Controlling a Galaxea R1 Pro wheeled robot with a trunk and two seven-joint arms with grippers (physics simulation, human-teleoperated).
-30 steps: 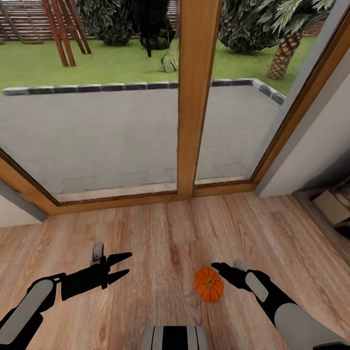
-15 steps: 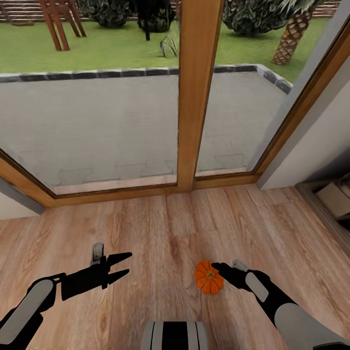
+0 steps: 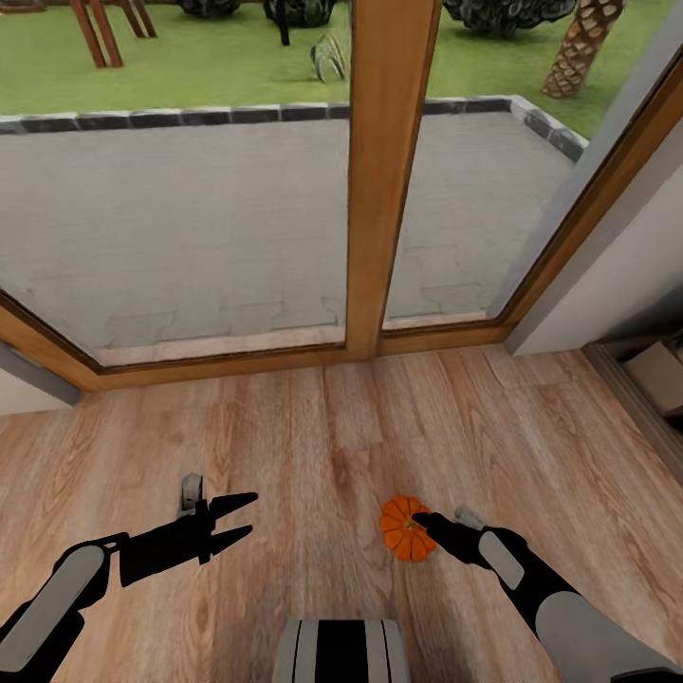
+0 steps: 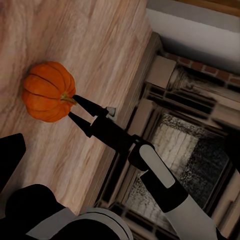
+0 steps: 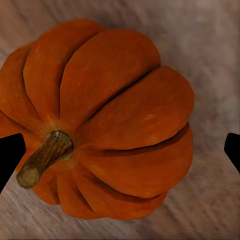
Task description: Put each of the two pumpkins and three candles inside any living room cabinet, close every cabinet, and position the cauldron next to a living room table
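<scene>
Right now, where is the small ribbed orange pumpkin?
In the head view the small ribbed orange pumpkin lies on the wooden plank floor, right of centre, at the open right gripper's fingertips, below the wood-framed window.

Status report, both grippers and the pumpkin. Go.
Right gripper open, jaws at the pumpkin, not closed on it. Left gripper open, empty, off to the side. Pumpkin sits on the wood floor. Nothing in the way.
</scene>
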